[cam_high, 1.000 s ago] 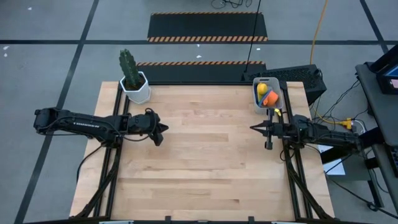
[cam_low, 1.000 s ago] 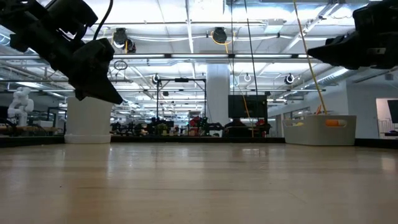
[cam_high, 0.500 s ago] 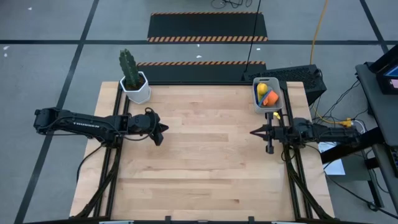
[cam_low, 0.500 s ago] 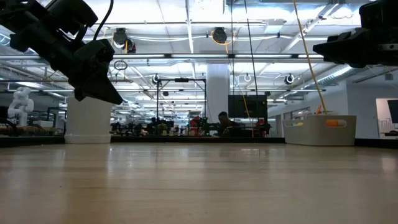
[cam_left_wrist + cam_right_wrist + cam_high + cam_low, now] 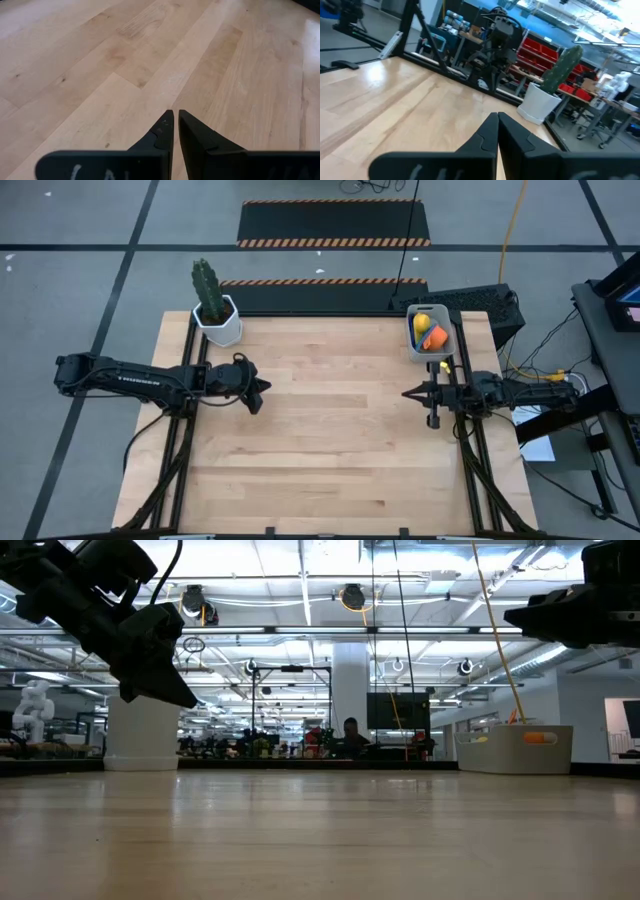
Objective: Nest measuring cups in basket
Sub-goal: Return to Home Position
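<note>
The task looks almost finished, as far as I can judge. The basket [image 5: 411, 345] stands at the upper right of the high view, at the far right corner of the worktop [image 5: 340, 450]. The measuring cups [image 5: 433, 337] are inside it. From above I can make out an orange bowl and a yellow one beside it; the other colours are too small to tell, so I cannot confirm that all 7 are nested. No cup lies loose on the wood in any view. In the low view the basket [image 5: 515, 752] shows at the right with an orange piece just above its rim.

What is left seems only to bring both arms to rest. The left hand [image 5: 262, 387] hangs above the wood at the middle left of the high view. Its fingers [image 5: 192, 131] are narrow, nearly touching, with nothing between them. The right hand [image 5: 408, 392] is at the middle right, just below the basket in the picture and apart from it. It points toward the centre, and its fingers [image 5: 512, 131] are also pressed close and carry nothing.

A white cactus pot [image 5: 218, 322] stands at the upper left corner of the worktop, well apart from both hands. Nothing stands between the 2 hands, so I see no obstacle for the arms. Far behind the worktop, in the low view, a person [image 5: 350, 730] shows in the room.
</note>
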